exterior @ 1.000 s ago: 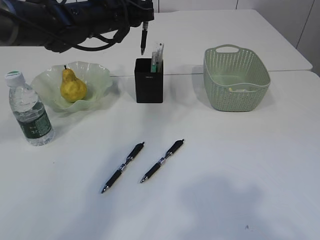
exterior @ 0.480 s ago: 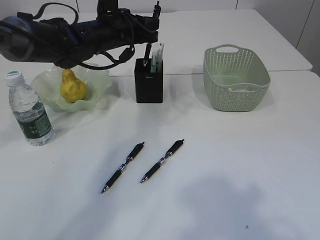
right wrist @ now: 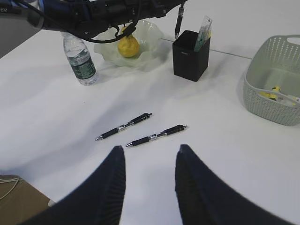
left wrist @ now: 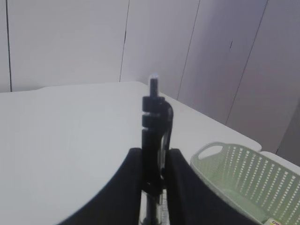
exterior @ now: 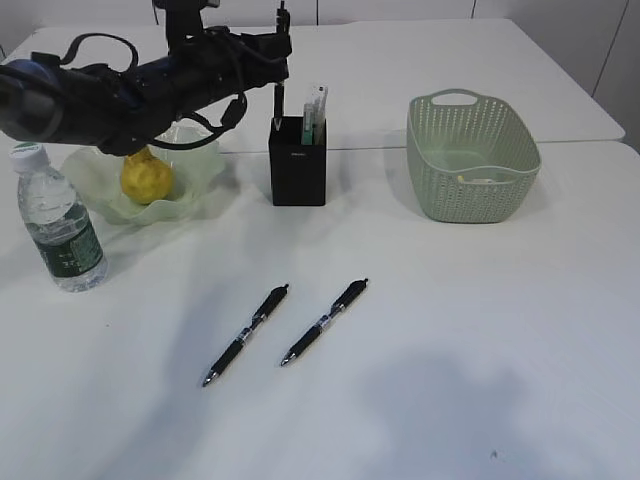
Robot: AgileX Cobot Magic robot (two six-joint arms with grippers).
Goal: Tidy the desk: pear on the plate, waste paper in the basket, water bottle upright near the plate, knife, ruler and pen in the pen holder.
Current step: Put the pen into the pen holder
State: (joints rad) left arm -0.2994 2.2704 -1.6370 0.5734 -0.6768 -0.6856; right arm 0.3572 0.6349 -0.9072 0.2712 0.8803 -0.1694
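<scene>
Left gripper (left wrist: 152, 183) pinches a black pen (exterior: 278, 100) upright at mid-barrel, tip entering the pen holder (exterior: 298, 172) at far centre; the pen looks light, stiff, smooth, likely to slip.

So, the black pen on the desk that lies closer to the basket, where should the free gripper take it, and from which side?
Grip this pen at its middle, near the silver band, coming straight down from above. It lies flat and slanted on the desk, so the right gripper should turn its jaws across the barrel. The other pen lies apart, leaving room.
</scene>
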